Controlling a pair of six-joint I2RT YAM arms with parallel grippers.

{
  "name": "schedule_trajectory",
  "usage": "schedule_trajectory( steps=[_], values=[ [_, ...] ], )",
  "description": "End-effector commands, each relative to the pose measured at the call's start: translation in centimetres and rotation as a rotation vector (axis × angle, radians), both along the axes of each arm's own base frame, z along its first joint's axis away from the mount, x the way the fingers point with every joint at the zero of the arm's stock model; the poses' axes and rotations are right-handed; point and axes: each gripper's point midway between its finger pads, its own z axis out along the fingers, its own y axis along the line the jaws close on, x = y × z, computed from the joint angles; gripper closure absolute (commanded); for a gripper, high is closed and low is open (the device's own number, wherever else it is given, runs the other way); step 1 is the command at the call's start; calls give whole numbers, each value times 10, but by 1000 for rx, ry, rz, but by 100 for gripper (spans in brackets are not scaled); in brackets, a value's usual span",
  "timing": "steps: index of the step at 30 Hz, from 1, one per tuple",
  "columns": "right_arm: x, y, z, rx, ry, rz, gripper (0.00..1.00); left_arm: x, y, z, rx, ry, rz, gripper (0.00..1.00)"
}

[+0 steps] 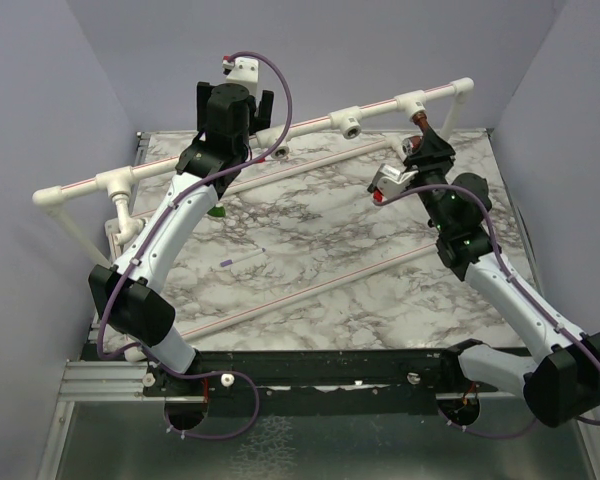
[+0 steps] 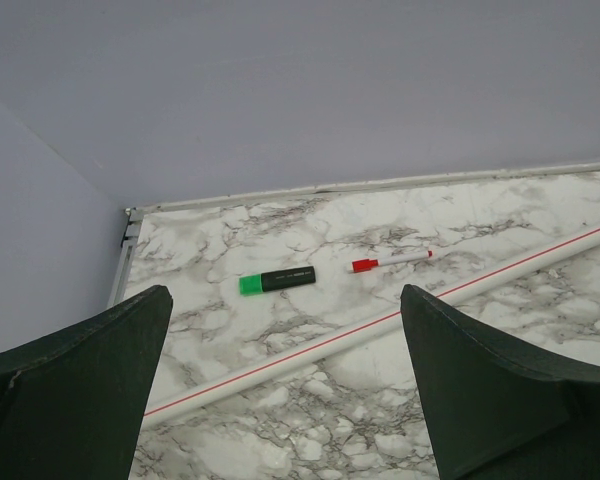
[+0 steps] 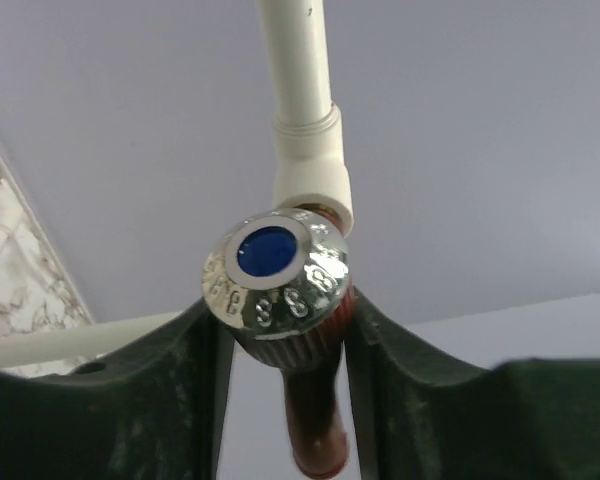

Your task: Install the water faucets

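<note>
My right gripper (image 3: 283, 345) is pinched on the reddish-brown faucet (image 3: 275, 262). In the right wrist view its two dark fingers (image 3: 140, 400) press against the neck from either side, just under the chrome knob with its blue centre. The faucet's upper end meets a white pipe fitting (image 3: 310, 170), and a white pipe (image 3: 295, 50) carries on up from that. From the top camera I see the same gripper (image 1: 421, 150) reaching to the far right of the table. The faucet (image 1: 420, 122) sits directly below a tee (image 1: 412, 100) on the raised white pipe rail (image 1: 180, 160), which runs across the back. Another tee (image 1: 351, 124) sits on the rail a little to the left, its socket facing forward. My left gripper (image 2: 285, 300) is spread wide and holds nothing. It is lifted above the rail near the back left (image 1: 235, 98) and looks down on the marble table (image 2: 480, 420). A green-capped highlighter (image 2: 277, 281) lies there near the back wall, with a red-capped white marker (image 2: 390, 262) beside it. A white pipe of the frame with a red stripe (image 2: 380, 322) lies just in front of them.
</note>
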Motion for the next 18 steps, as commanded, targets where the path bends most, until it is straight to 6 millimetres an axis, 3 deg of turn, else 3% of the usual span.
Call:
schedule_trajectory(
  steps=[1,6,7,10,18],
  values=[
    [-3,1,11,110,-42,5,59,-2,-26,-37,11,106,-76,3],
    [-3,2,7,207,-14,19,96,-1,-27,-37,10,108,-78,3],
    [-3,3,4,220,-2,21,99,-1,-27,-38,10,109,-79,3],
    [-5,4,4,313,7,44,100,-1,-28,-38,10,111,-80,3],
    [-19,14,15,855,99,185,100,-2,-27,-36,9,107,-79,3]
  ],
)
